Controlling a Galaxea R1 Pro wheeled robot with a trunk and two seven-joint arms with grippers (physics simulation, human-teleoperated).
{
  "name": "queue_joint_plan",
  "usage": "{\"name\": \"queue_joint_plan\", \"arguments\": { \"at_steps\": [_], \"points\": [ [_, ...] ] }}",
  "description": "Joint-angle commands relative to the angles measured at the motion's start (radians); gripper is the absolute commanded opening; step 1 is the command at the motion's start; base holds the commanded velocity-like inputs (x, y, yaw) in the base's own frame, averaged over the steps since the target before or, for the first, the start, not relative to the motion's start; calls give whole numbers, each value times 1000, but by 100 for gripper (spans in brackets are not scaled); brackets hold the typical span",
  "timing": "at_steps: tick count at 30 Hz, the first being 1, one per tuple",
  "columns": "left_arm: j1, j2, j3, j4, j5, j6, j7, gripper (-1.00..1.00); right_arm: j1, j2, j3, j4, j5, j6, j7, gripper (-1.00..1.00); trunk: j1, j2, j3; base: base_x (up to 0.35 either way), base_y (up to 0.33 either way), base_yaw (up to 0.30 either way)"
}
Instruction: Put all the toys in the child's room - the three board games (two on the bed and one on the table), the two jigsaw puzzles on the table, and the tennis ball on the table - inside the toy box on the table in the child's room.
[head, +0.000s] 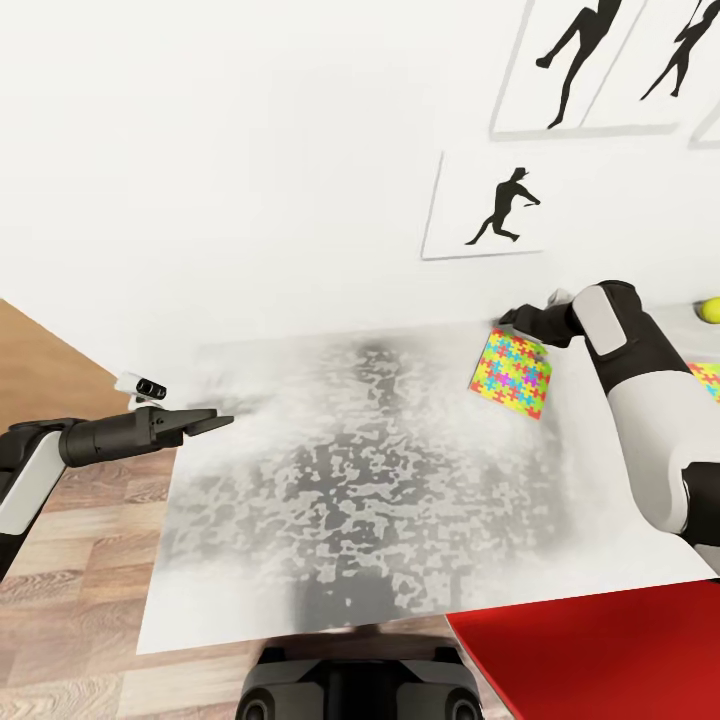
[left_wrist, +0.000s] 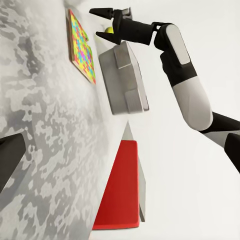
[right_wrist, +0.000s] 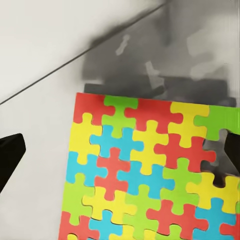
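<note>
Jigsaw puzzle (head: 511, 374) lies flat on the table (head: 350, 520) in head view, at about 3 o'clock from frame centre, near the table's far edge by the white wall (head: 250, 150). My right gripper (head: 513, 316) hovers just above the puzzle's far corner, arm reaching in from 3 o'clock; can't tell from here whether it touches. A 2nd puzzle (head: 708, 378) peeks past the right arm at 3 o'clock, and the tennis ball (head: 710, 310) sits just above that at the frame edge. Left gripper (head: 215, 422) hangs at 9 o'clock over the table's left edge, fingers spread wide apart, nothing in them. Red surface (head: 600, 650) at 5 o'clock, wood floor (head: 60, 560) at 8 o'clock, silhouette pics (head: 495, 205) on the wall.

Left wrist view: puzzle (left_wrist: 82, 46) at 11 o'clock on the mottled tabletop, toy box (left_wrist: 125, 77) just beside it twd 12 o'clock, grey, no toys visible in it from this angle. Right gripper (left_wrist: 111, 12) at 12 o'clock with fingers apart, clear of the puzzle; tennis ball (left_wrist: 109, 30) shows just behind it. Red surface (left_wrist: 120, 190) at 6 o'clock. My left fingers are wide apart here.

Right wrist view: puzzle (right_wrist: 150, 175) from centre to 6 o'clock, red/yellow/blue/green pieces. Right fingers (right_wrist: 10, 157) spread wide at 9 and 3 o'clock, holding nothing.
</note>
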Motion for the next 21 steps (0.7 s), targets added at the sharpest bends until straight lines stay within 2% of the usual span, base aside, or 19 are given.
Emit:
{"name": "queue_joint_plan", "arguments": {
  "at_steps": [1, 21],
  "points": [
    [-1, 1, -2, 0, 3, 6, -2, 100, -1, -1, 5, -1, -10, 2, -9, 100, 1, -2, -1, 0, 0, 0],
    [-1, 1, -2, 0, 3, 6, -2, 100, -1, -2, 6, 0, -12, 4, -8, 100, 1, -2, -1, 0, 0, 0]
  ]
}}
